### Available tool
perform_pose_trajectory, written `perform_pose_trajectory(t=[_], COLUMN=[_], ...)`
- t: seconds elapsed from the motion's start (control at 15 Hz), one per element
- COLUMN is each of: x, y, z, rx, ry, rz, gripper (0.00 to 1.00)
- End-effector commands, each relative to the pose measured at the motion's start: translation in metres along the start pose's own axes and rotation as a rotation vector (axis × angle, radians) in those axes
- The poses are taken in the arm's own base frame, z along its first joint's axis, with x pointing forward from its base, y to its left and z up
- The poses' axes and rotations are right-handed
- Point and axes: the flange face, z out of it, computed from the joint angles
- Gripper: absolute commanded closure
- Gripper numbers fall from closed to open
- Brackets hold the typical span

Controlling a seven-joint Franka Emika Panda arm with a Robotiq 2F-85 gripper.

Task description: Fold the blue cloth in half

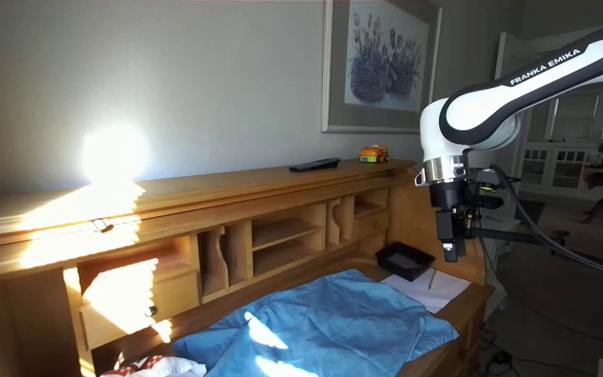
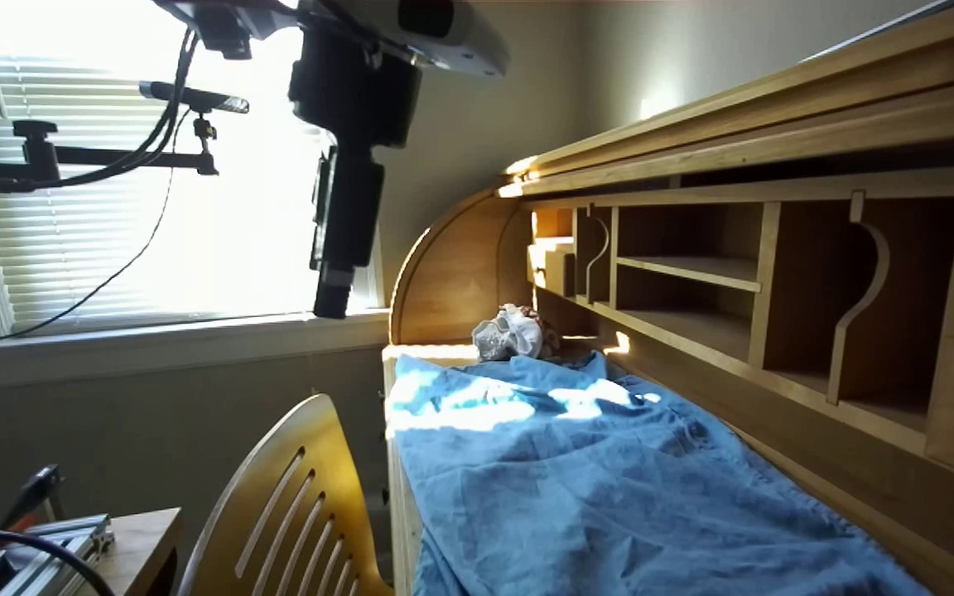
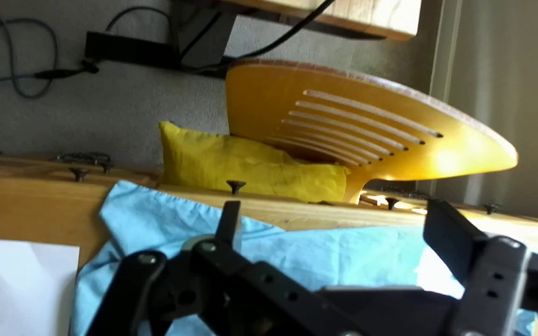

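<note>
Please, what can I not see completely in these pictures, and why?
Blue cloth: cut off by the bottom edge in both exterior views; in the wrist view, the gripper covers some of it.
Yellow cushion: partly hidden by the chair back, wrist view.
Patterned bundle: cut off by the bottom edge in an exterior view.

You had one gripper (image 3: 332, 220) with two fingers (image 3: 449, 242), one blue cloth (image 1: 327, 319) and one desk (image 1: 218, 189) with two small drawers (image 1: 180, 296). In an exterior view you could count one framed picture (image 1: 390, 63), one remote (image 1: 315, 164), one toy truck (image 1: 373, 154), one black tray (image 1: 391, 268), one pencil (image 1: 432, 278) and one sheet of paper (image 1: 447, 292). You also had one wooden chair (image 2: 353, 497), one yellow cushion (image 3: 245, 169) and, in the wrist view, seven knobs (image 3: 235, 185).
</note>
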Motion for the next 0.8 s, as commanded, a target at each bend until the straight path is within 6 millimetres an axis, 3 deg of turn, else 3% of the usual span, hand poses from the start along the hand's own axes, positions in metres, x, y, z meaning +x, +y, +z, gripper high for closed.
perform_pose_trajectory(t=[0.0,0.2,0.73], x=[0.022,0.043,0.08], y=[0.009,0.029,0.117], z=[0.005,0.014,0.056], rx=[-0.063,-0.085,-0.074], ry=[0.149,0.272,0.454], rz=[-0.005,0.036,0.197], gripper=[0.0,0.0,0.0])
